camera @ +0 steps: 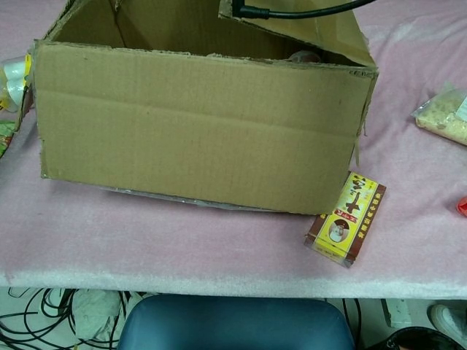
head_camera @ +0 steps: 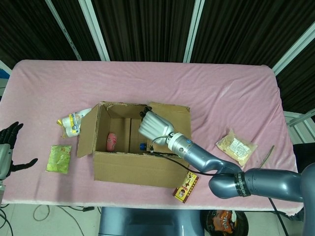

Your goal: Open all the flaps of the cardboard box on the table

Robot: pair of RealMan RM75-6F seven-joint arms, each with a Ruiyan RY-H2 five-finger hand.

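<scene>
The cardboard box (head_camera: 133,164) stands open-topped at the table's middle, its front wall (camera: 197,131) filling the chest view. Its left flap (head_camera: 86,132) is folded outward. The right flap (head_camera: 174,122) leans over the box's right half, tilted upward; the chest view shows it as the right flap (camera: 310,33). My right hand (head_camera: 154,124) lies on this flap with its fingertips (head_camera: 144,114) hooked over the flap's free edge. My left hand (head_camera: 7,147) hangs at the far left edge with fingers spread, holding nothing. Inside the box lies a red object (head_camera: 111,141).
A green packet (head_camera: 59,158) and a white-yellow bag (head_camera: 73,122) lie left of the box. A yellow-red carton (camera: 346,217) sits at the box's front right corner. A grain bag (head_camera: 236,146) lies further right. A black cable (camera: 292,10) crosses above the flap.
</scene>
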